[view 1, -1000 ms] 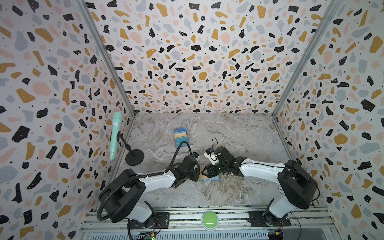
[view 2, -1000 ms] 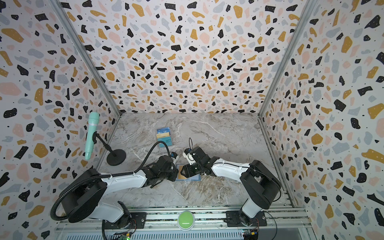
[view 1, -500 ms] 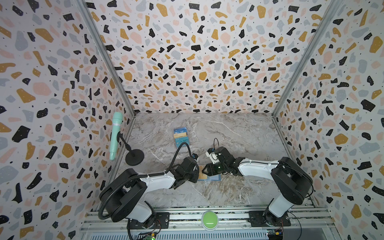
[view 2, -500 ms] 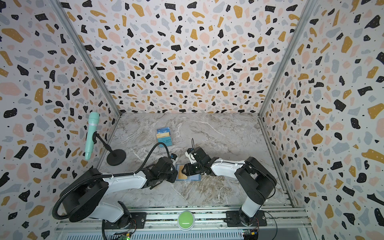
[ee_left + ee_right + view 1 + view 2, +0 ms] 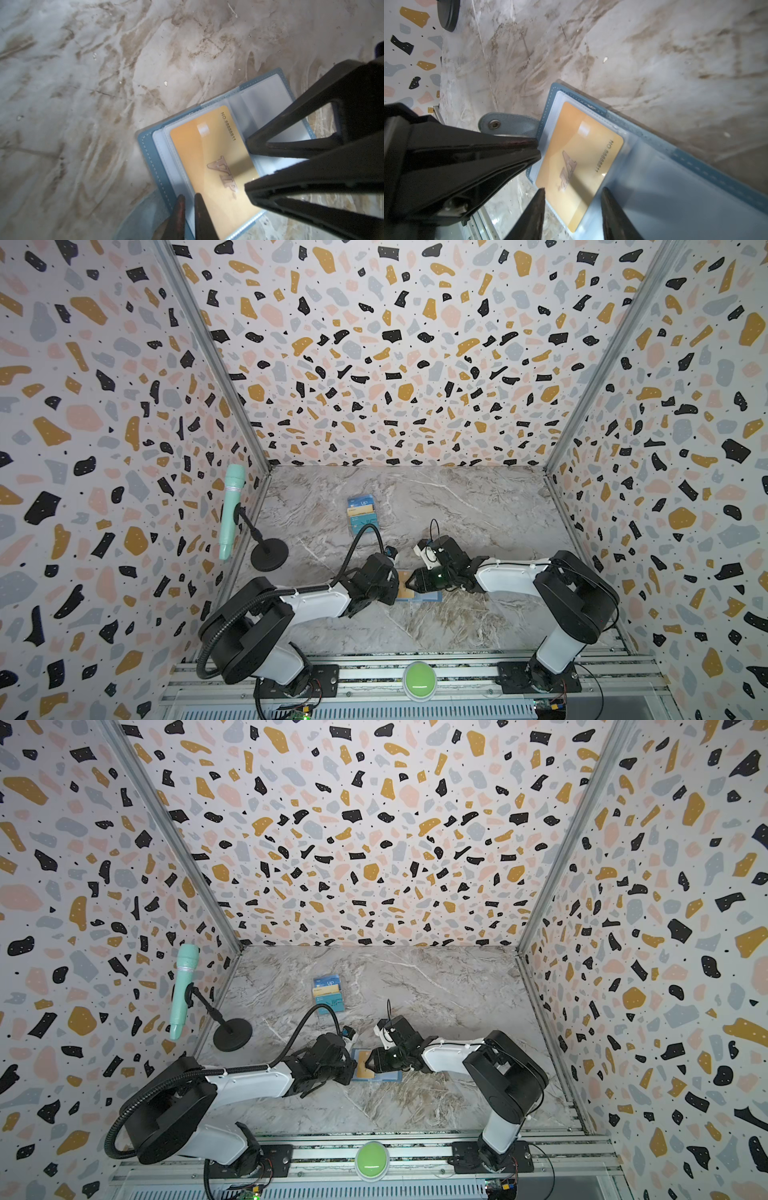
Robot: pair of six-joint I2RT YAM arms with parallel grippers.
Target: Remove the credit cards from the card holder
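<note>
In both top views the open slate-blue bifold card holder is seen at six o'clock on the marble table — it could be dragged should the golden-yellow plastic card stick. In the left wrist view the left gripper is clamped narrowly on the holder's edge. In the right wrist view the right gripper is held half-open astride the card — nothing gripped.

A grey-brown marbled surface fills the lower middle of both top views. On it lie an open blue card holder low at centre, a small tiered rack above it, and a round black mic-stand base at the left edge.
</note>
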